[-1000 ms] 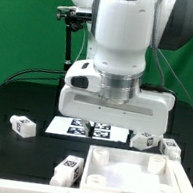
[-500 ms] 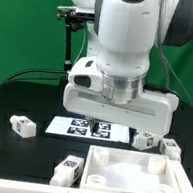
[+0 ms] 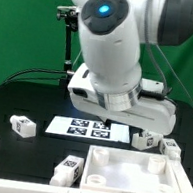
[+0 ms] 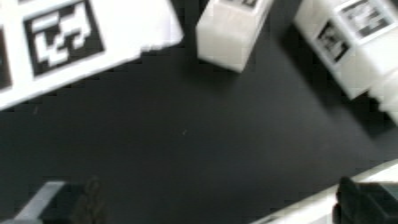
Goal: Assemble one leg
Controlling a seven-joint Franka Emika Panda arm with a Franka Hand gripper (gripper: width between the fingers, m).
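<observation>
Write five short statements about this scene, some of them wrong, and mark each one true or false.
1. Two legs lie to the exterior view's right of the marker board. True.
2. The jaws grip a leg. False: in the wrist view they stand apart, with only bare black table between them.
3. The marker board lies flat on the table. True.
4. A leg is already fitted to the tabletop. False: the legs in view lie loose on the table.
5. The backdrop is blue. False: it is green.

White leg [image 4: 231, 38] just beside the marker board [image 4: 71, 50]
</observation>
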